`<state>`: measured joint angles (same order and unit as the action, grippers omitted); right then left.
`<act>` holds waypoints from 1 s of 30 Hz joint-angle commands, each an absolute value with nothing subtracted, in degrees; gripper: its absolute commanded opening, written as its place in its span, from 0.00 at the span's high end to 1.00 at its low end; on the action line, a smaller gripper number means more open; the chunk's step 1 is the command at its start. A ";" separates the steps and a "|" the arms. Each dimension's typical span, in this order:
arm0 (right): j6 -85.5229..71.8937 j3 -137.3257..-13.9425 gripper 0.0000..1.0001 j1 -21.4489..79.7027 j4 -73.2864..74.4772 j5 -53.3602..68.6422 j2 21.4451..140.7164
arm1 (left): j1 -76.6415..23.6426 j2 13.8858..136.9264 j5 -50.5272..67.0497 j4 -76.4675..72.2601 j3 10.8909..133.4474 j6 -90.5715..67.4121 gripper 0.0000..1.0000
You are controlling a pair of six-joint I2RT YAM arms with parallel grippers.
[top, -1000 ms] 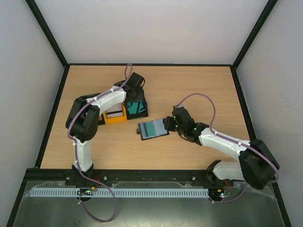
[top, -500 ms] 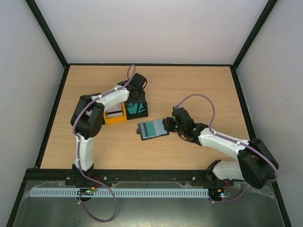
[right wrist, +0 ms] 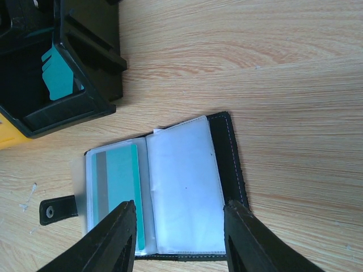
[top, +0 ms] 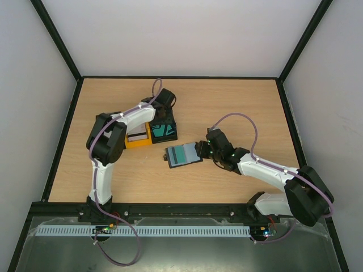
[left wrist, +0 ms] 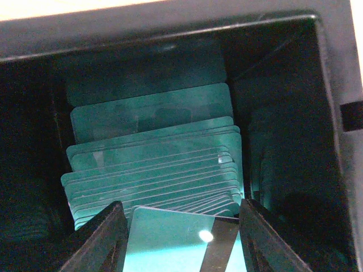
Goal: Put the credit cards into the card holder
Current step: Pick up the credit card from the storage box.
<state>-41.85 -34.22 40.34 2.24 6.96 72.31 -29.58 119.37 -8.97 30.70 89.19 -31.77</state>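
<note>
Over in the black bin (left wrist: 170,28), the left fingers (left wrist: 102,238) flank one teal card (left wrist: 170,238) tipped up off the stack (left wrist: 153,164) — whether they truly grip it I cannot tell, and a loose pinch could drop it or drag a neighbour along. To the right, the card holder (right wrist: 227,164) lies open on the counter (right wrist: 283,68), one card already sleeved, with the right fingers (right wrist: 113,238) spread apart over it — a nudge might flip it closed.

No writing, number, brand or sign could be read anywhere. The striped teal card (left wrist: 164,233) between the fingers of the left gripper (left wrist: 181,205) showed only a dark band and a glare spot. The stacked teal cards (left wrist: 153,158) beyond it looked blank. The card holder (right wrist: 227,158) under the right gripper (right wrist: 180,207) and its sleeved card (right wrist: 116,192) bore no legible print.
</note>
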 commanded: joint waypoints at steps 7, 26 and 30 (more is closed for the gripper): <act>-42.14 -33.40 0.58 40.07 1.46 6.68 71.37 | -30.22 121.14 -11.29 32.95 88.79 -33.73 0.32; -41.79 -33.88 0.58 40.06 1.00 7.25 72.50 | -30.76 119.06 -9.34 33.49 88.95 -33.14 0.53; -41.83 -33.94 0.58 40.03 0.81 7.38 72.60 | -30.75 118.26 -8.56 33.07 88.33 -33.14 0.62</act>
<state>-41.82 -34.00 40.34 2.20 7.62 72.34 -30.37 120.05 -9.65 31.51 89.38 -33.47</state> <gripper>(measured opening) 0.422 0.406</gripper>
